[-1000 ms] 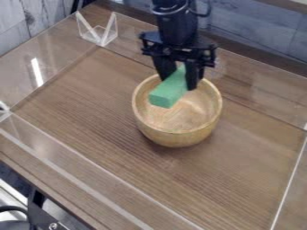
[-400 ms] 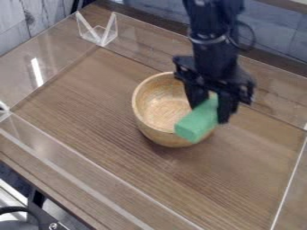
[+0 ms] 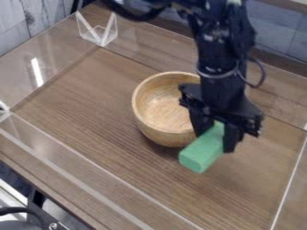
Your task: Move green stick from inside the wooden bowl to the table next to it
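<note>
The green stick (image 3: 204, 152) hangs tilted just outside the wooden bowl (image 3: 164, 109), off its right front rim and low over the table (image 3: 96, 135). My gripper (image 3: 220, 131) points straight down and is shut on the stick's upper end, its black fingers on either side of the bar. The stick's lower end is close to the tabletop; I cannot tell whether it touches. The bowl's pale inside holds nothing.
Clear plastic walls (image 3: 36, 67) run around the table's edges. A small clear plastic piece (image 3: 96, 30) stands at the back left corner. Bare dark wood lies in front of and to the right of the bowl.
My gripper has carried the green stick out of the bowl, over its right rim, and down toward the table beside it.
</note>
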Robot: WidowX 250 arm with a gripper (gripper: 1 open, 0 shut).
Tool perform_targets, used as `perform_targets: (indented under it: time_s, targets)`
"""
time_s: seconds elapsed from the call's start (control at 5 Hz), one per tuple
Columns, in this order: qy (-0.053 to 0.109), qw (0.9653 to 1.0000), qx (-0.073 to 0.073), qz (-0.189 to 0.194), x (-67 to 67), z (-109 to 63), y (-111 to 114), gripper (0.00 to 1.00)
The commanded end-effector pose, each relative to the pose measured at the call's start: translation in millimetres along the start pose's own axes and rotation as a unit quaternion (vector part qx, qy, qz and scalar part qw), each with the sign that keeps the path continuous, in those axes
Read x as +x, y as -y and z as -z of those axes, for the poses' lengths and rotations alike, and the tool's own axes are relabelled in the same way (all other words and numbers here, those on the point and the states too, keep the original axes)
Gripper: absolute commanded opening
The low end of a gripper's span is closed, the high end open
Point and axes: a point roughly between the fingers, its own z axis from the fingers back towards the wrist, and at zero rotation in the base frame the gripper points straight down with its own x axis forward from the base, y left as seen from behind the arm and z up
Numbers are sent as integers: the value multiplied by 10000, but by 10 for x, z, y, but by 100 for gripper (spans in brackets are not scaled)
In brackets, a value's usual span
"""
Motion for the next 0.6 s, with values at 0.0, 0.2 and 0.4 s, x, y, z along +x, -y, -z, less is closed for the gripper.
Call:
perform_targets:
  time_s: [0.0, 0.2, 0.4]
  targets:
    - [224, 9997, -52, 1, -24, 15, 80, 0]
    - [171, 9997, -90, 121, 100, 85, 25, 0]
    - [116, 9996, -134, 208, 220, 94, -53, 0]
